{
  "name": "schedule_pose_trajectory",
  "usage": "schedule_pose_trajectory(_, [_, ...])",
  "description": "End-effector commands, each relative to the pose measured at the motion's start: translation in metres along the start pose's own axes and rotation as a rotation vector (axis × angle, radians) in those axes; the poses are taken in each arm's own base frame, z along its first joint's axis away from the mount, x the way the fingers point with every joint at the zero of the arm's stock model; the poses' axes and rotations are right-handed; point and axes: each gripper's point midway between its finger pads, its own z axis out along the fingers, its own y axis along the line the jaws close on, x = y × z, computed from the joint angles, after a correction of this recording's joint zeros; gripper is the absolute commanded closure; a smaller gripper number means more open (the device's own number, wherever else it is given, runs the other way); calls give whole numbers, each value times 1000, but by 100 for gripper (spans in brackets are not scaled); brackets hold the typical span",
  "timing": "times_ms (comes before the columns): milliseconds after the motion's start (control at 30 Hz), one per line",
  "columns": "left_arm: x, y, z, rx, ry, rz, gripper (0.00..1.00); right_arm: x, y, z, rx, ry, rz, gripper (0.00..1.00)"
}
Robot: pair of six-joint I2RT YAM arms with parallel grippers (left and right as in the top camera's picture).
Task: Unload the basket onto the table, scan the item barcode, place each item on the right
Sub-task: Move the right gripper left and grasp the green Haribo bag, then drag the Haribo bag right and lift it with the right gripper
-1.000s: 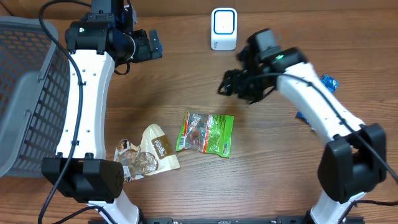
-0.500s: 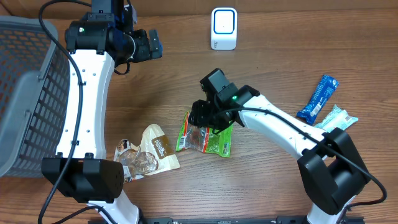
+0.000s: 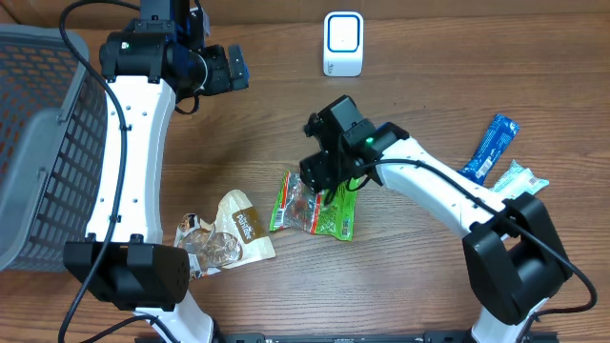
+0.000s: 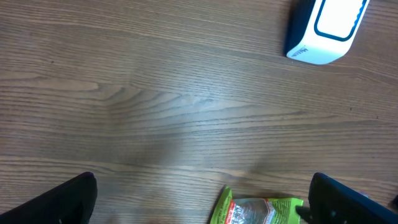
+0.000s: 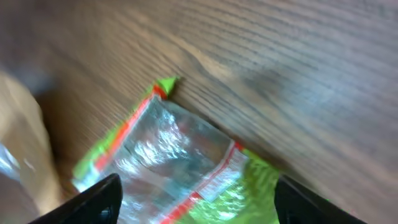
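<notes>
Over the green packet (image 3: 315, 203), my right claw (image 3: 322, 181) is spread wide, fingers (image 5: 99, 198) straddling its far edge so I can close on the seam; nothing pinched yet. Packet lies flat on the table (image 3: 410, 286), well apart from the scanner (image 3: 343, 44) at the far side, so it needs a lift and carry. Wrist view is blurred: they look just above the film, can't confirm contact. Left claw (image 3: 229, 69) hangs open near the back, clear of that route.
</notes>
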Motion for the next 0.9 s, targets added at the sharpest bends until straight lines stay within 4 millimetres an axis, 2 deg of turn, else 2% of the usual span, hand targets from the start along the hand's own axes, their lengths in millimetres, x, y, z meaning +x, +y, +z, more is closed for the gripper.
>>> schedule_pose_trajectory(0, [-3,-2,-2,-1,-12,-5,0,-7,6,-10,-1,-20,-416,21])
schedule_pose_trajectory(133, [-3,-2,-2,-1,-12,-5,0,-4,3,-10,-9,-9,-509,18])
schedule_pose_trajectory(333, [-3,-2,-2,-1,-12,-5,0,-3,11,-12,-111,-34,-609,16])
schedule_pose_trajectory(433, [-3,-2,-2,0,-12,-5,0,1,8,-1,-131,-16,-617,16])
schedule_pose_trajectory(467, [-3,-2,-2,0,-12,-5,0,7,9,11,-172,0,-607,16])
schedule_pose_trajectory(600, [-3,-2,-2,0,-12,-5,0,22,5,35,-212,58,-578,16])
schedule_pose_trajectory(700, [-3,-2,-2,-1,-12,-5,0,18,-1,34,-211,42,-560,24])
schedule_pose_trajectory(767, [-3,-2,-2,0,-12,-5,0,16,-14,37,-169,47,-486,48])
schedule_pose_trajectory(833, [-3,-2,-2,-1,-12,-5,0,20,-29,43,-117,80,-413,64])
schedule_pose_trajectory(867, [-3,-2,-2,-1,-12,-5,0,23,-36,45,-95,96,-372,69])
